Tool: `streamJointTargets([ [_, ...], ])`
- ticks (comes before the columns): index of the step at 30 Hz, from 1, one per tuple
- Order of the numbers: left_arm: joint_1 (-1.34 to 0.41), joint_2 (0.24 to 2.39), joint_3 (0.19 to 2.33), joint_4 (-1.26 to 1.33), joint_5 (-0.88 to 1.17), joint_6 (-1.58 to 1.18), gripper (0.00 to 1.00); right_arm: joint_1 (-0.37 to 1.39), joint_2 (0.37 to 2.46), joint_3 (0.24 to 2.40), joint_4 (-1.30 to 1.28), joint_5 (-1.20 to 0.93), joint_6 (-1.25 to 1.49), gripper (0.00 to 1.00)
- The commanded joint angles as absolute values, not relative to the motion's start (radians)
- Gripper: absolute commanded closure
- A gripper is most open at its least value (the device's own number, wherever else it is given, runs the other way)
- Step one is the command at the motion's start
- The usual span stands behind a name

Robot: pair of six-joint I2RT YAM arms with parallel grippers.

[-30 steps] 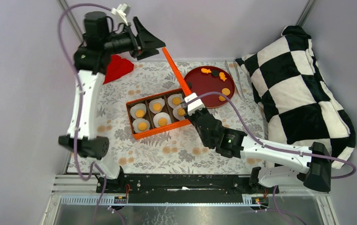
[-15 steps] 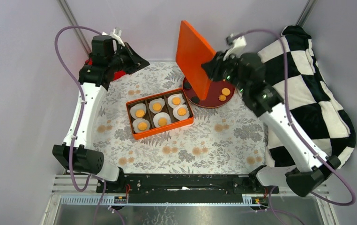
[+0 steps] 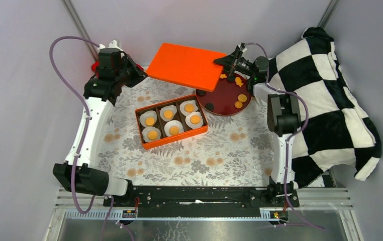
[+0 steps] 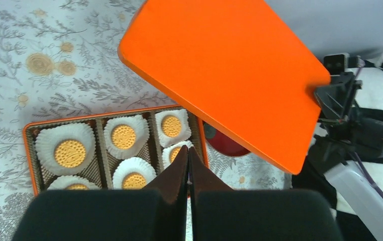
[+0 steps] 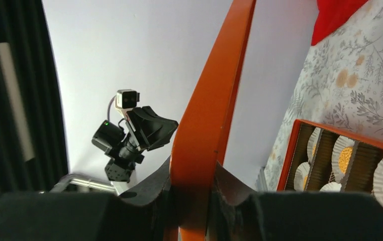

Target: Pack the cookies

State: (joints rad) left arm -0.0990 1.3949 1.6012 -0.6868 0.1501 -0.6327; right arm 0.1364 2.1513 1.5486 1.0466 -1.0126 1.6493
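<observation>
While the right pincer [image 5: 193, 191] pinches the orange lid [image 3: 185, 66] aloft, the left pincer [image 4: 188, 159] hangs pressed together, empty; six cookies [image 3: 168, 114] sit in the box [image 3: 177, 139], others on the red plate [image 3: 223, 98].

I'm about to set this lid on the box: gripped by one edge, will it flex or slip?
The orange lid is probably stiff: it shows flat, with straight edges, no sag. The right gripper pinches only one edge, so most of it overhangs; a bump could pivot it in the jaws. It looks thin, so likely light.
</observation>
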Motion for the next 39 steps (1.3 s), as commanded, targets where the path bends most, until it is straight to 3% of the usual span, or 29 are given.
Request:
streamJointTargets([
  [1, -0.096, 1.383, 1.538, -0.655, 0.057, -0.606, 1.00, 0.149, 2.357, 1.794, 1.702, -1.159, 2.277, 0.93],
  [6, -0.096, 1.381, 1.434, -0.629, 0.013, -0.621, 1.00, 0.158, 2.423, 1.818, 1.628, -1.227, 2.208, 0.95],
  [12, -0.140, 1.507, 1.334, -0.533, -0.072, -0.715, 1.00, 0.134, 2.244, 1.600, 1.278, -1.119, 1.736, 0.98],
  [22, -0.188, 1.855, 1.591, -0.465, -0.079, -0.759, 1.00, 0.014, 1.828, 1.364, 0.694, -0.855, 1.101, 1.00],
  [39, -0.321, 2.353, 2.017, -0.456, 0.107, -0.721, 1.00, -0.049, 1.588, 1.258, 0.459, -0.805, 0.858, 1.00],
])
